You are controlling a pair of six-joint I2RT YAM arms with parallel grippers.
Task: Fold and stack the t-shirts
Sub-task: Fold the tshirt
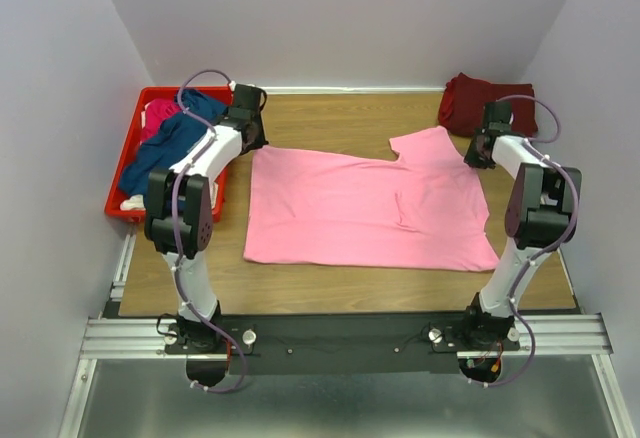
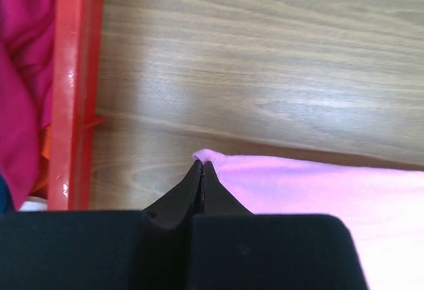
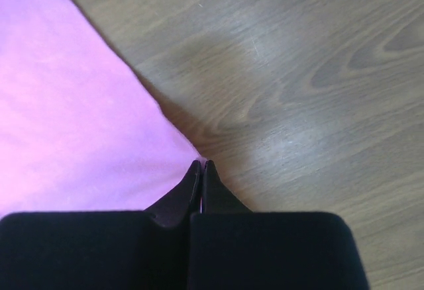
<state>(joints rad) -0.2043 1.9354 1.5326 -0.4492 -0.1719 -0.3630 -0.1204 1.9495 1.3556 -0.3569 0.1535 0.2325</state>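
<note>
A light pink t-shirt (image 1: 365, 208) lies spread flat on the wooden table. My left gripper (image 1: 253, 146) is shut on its far left corner; in the left wrist view the black tips (image 2: 202, 163) pinch a small fold of pink cloth (image 2: 318, 191). At the shirt's far right edge, my right gripper (image 1: 472, 158) is shut on a corner of the cloth (image 3: 66, 118), with the tips (image 3: 202, 164) meeting right at its point. A dark maroon t-shirt (image 1: 485, 103) sits folded at the back right. A navy blue t-shirt (image 1: 175, 138) and a magenta one (image 1: 158, 118) lie bunched in the crate.
The red plastic crate (image 1: 118, 208) stands at the table's left edge, close beside the left arm; its rim (image 2: 73, 71) shows just left of the left gripper. Grey walls close in the back and both sides. Bare wood (image 1: 340, 118) lies behind the pink shirt.
</note>
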